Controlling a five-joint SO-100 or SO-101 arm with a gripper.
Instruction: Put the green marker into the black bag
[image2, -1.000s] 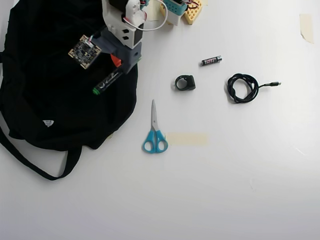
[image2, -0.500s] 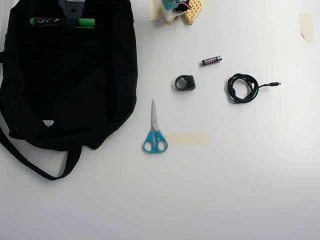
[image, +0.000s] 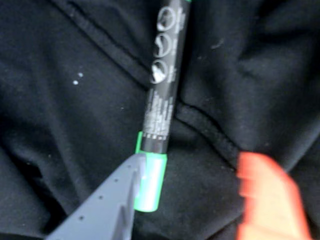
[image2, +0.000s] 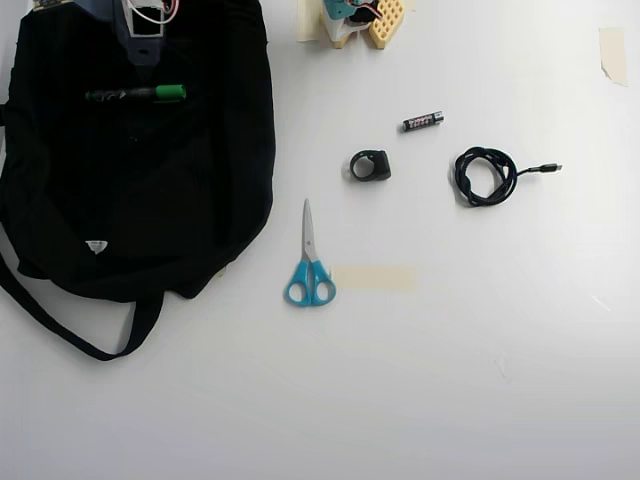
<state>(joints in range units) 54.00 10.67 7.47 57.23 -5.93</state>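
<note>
The green marker (image2: 135, 95) lies flat on the black bag (image2: 130, 190) near the bag's top, green cap pointing right in the overhead view. In the wrist view the marker (image: 160, 100) rests across a seam of the bag's fabric (image: 75, 125); whether it is inside the opening I cannot tell. My gripper (image: 195, 165) is open: the grey finger (image: 110, 200) touches the marker's green end, and the orange finger (image: 265, 195) stands well apart to the right, blurred. In the overhead view the gripper (image2: 147, 48) sits just above the marker at the top edge.
On the white table to the right of the bag lie blue-handled scissors (image2: 309, 265), a strip of tape (image2: 374, 277), a small black ring-shaped part (image2: 371, 165), a battery (image2: 423, 121) and a coiled black cable (image2: 487, 175). The arm's base (image2: 355, 18) stands at the top.
The marker was carried from the bag's right side to its top, then let go. It now lies lower on the fabric, with the gripper's fingers apart.
</note>
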